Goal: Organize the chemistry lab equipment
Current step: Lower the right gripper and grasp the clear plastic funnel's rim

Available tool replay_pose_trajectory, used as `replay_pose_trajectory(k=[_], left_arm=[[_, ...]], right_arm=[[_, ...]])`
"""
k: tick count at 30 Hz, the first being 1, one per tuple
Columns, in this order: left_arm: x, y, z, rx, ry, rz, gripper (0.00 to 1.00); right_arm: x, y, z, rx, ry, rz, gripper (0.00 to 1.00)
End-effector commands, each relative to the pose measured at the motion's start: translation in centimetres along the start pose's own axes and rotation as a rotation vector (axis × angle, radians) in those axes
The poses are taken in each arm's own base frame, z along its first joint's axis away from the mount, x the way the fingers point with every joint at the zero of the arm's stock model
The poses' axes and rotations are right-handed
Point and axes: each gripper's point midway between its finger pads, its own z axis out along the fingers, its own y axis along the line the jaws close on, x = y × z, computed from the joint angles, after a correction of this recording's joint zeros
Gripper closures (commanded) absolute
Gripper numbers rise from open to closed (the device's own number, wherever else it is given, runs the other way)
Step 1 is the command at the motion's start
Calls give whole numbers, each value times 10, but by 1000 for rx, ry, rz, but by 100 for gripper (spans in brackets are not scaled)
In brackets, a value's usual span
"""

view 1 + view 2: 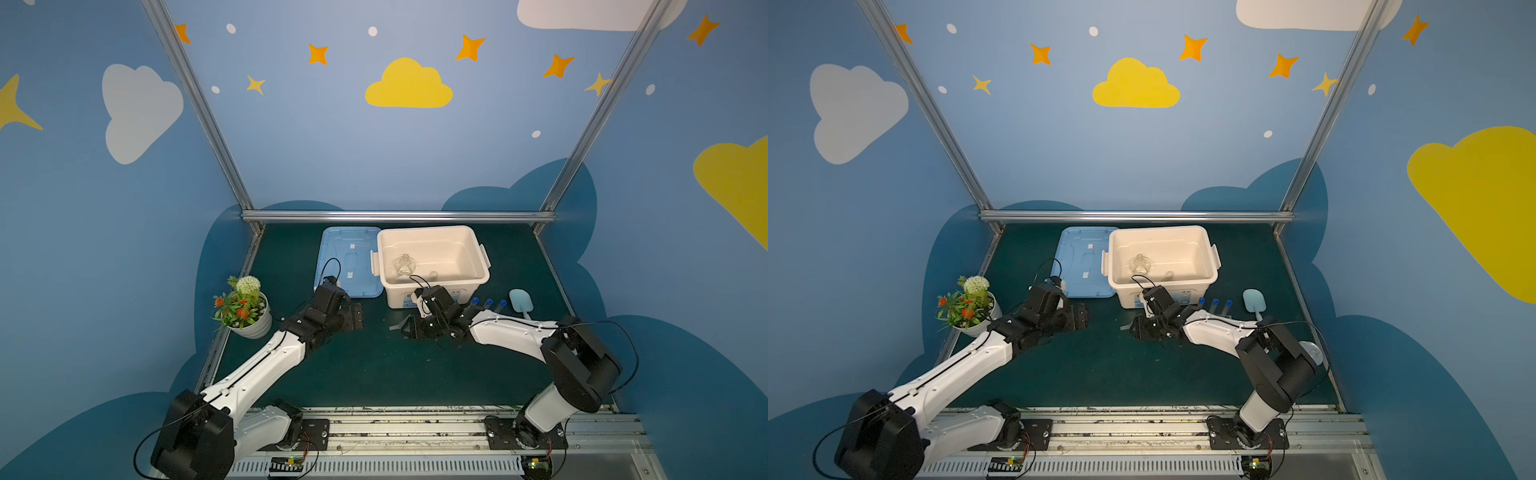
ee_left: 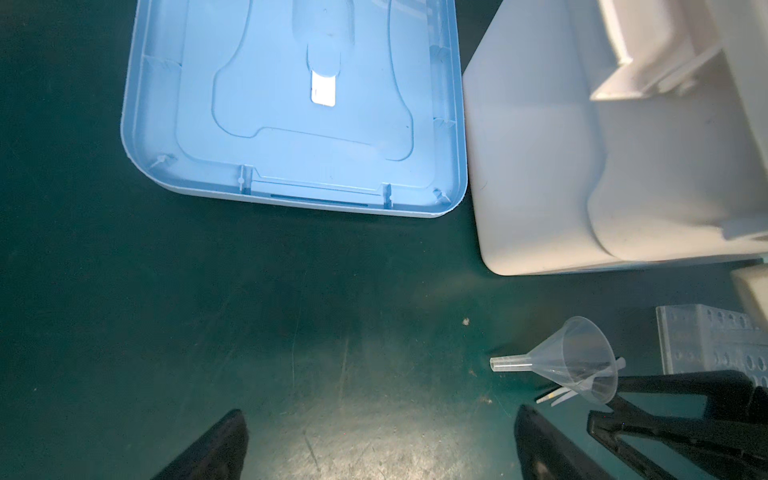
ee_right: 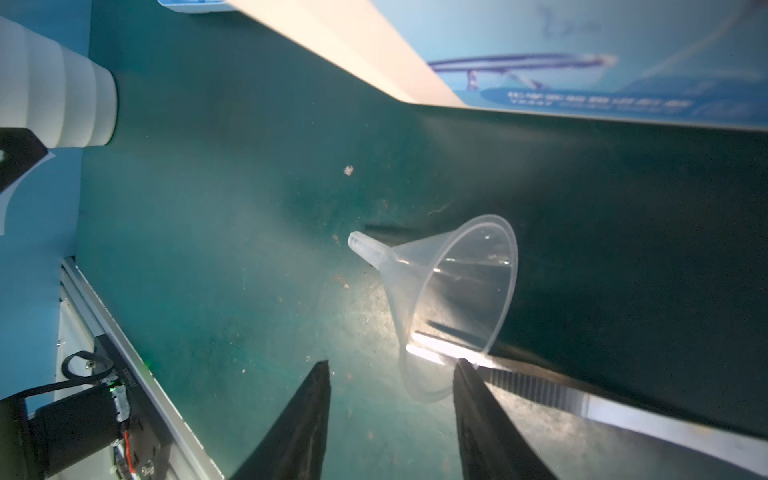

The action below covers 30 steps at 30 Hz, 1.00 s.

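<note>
Right pincer (image 3: 392, 362) — half spread, pinching nothing — faces the clear plastic funnel (image 3: 415, 282) lying on the green bench (image 3: 208, 249): wide mouth at its tips, spout pointing off to the left. Left pincer (image 2: 380, 409), spread wide, sits farther off.

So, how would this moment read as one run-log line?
left gripper: open, empty | right gripper: open at funnel rim | funnel: on its side | flask: in bin

Left arm (image 1: 266, 365) extended, left fingers (image 2: 216, 449) spread wide, right arm (image 1: 511, 330) bent inward, right fingers (image 3: 303, 424) half parted
</note>
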Motion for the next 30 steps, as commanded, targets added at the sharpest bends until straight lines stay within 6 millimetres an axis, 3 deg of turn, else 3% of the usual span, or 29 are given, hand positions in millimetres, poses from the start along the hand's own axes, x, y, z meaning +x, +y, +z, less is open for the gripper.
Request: replay_pose_trajectory(k=[1,30], left_arm=[[-2,3,-2,-2,-18,-7,0],[4,3,1,4,-2,-4,0]], right_arm=[[-16,5,-4,16,-36,-41,51],[-20,5,19,-5,-38,8,62]])
